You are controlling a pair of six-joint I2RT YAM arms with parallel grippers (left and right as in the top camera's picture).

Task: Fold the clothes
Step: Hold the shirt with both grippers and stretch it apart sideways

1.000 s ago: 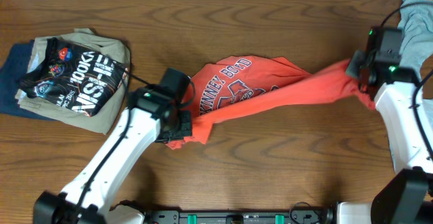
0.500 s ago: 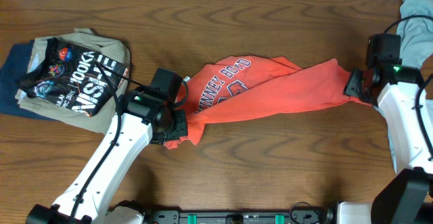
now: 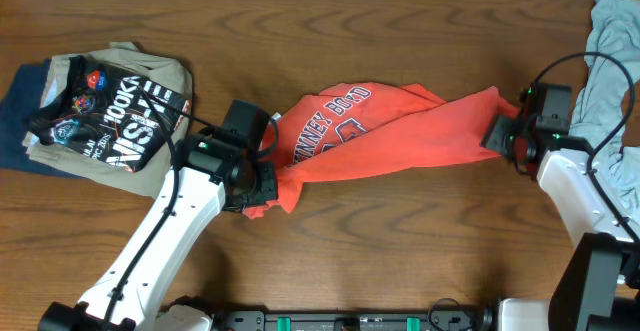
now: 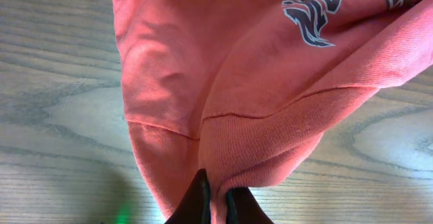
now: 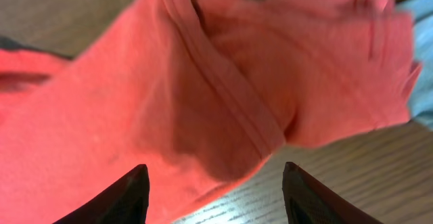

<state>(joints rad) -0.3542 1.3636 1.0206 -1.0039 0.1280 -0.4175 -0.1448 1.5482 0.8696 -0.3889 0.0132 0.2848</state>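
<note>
Spreading step in hand: the shirt (image 3: 390, 136) lies bunched across the desk (image 3: 400, 241), my left pincer (image 4: 218, 195) clamped on its near-left hem, my right pincer (image 5: 215, 166) wide at its right end, gripping nothing; next, I judge, it must grip that end.

Dark wood-grain table (image 3: 400, 241), even light

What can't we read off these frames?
T-shirt: overhead, its own folds swallow part of the chest lettering.
Left gripper: the pinch on the hem shows only in the left wrist view; overhead, its own wrist covers it.
Right gripper: open, but the right wrist view is blurred, so contact with the cloth is unclear.
Grey cloth: cut off by the overhead's right edge.
Pile: lower garments covered by the top one.
</note>
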